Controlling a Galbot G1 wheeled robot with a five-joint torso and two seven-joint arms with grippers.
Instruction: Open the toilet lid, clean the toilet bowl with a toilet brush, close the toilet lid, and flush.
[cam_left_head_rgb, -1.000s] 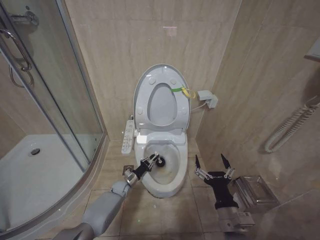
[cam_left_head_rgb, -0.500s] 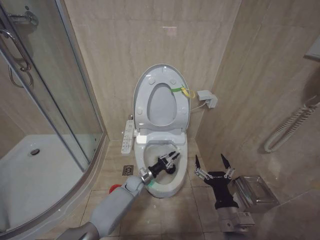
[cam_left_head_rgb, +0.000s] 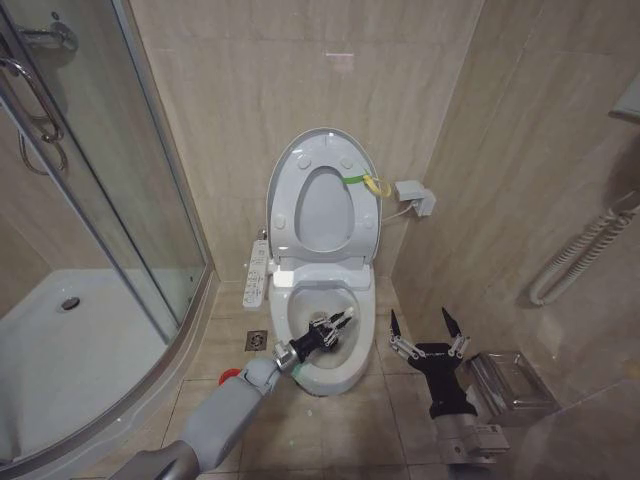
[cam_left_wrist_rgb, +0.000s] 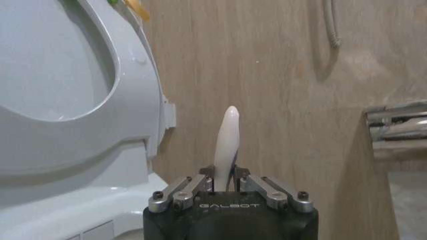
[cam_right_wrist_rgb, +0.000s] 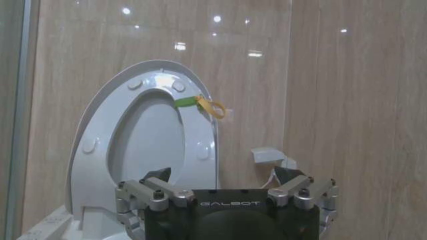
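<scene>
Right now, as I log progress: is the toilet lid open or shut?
Open. The toilet lid stands upright against the wall with the seat ring, leaving the toilet bowl uncovered, and the left gripper holds the toilet brush over it.

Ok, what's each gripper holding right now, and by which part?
The left gripper holds the toilet brush by its pale handle, over the toilet bowl. The right gripper is open and holds nothing, parked beside the bowl.

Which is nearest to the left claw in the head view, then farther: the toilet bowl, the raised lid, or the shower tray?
Measured from the left claw:
1. Toilet bowl, directly around it.
2. Toilet lid, upright behind the bowl.
3. Shower tray, far off to the robot's left.
</scene>
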